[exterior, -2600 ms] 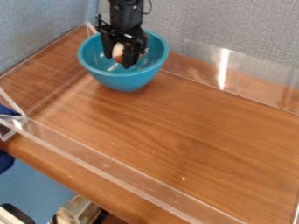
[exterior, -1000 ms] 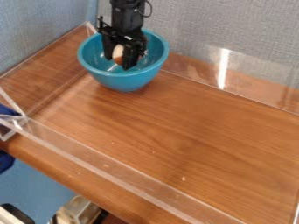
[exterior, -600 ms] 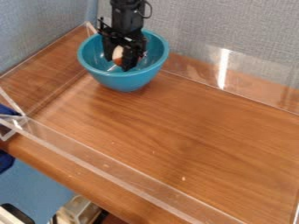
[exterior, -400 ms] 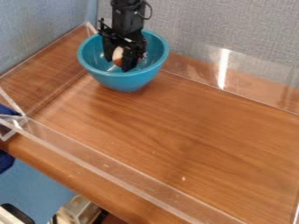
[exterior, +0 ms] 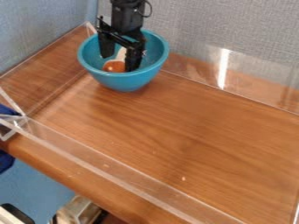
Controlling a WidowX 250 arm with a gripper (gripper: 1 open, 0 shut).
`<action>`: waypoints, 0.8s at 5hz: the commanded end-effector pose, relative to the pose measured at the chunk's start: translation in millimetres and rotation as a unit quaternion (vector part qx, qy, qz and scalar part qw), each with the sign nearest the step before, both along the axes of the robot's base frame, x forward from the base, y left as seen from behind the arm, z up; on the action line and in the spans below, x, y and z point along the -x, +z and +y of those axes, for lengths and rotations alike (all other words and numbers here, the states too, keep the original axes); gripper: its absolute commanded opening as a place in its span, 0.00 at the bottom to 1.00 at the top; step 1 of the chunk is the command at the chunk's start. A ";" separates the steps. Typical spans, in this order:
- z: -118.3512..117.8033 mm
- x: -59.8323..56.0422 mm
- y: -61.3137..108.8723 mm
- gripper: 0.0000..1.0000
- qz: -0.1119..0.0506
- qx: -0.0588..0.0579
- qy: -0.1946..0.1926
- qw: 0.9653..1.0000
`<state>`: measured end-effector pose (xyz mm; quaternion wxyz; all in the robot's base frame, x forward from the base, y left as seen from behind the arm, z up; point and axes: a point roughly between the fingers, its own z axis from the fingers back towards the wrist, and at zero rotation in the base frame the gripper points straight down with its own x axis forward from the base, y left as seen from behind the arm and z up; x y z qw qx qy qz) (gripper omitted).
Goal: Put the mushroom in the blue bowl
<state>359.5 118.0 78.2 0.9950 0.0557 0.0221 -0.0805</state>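
One wooden tabletop (exterior: 198, 140) fills my near view; beyond it, the blue bowl (exterior: 126, 81) holds the toy mushroom (exterior: 114, 66), orange cap toward me. I judge it light, stiff and smooth, so I'd pinch gently across the cap. Above it, my gripper (exterior: 119, 54) has its jaws spread around nothing pinched.

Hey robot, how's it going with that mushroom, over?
Gripper open, down in blue bowl. Mushroom inside bowl, between the fingers. Nothing visibly in the way.
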 end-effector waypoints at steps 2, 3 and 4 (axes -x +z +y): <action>4.9 -6.0 56.9 1.00 -0.058 -0.020 0.003 0.998; 9.1 -7.2 62.5 1.00 -0.060 -0.022 0.004 0.998; 16.5 -11.8 66.7 1.00 -0.062 -0.026 0.006 0.998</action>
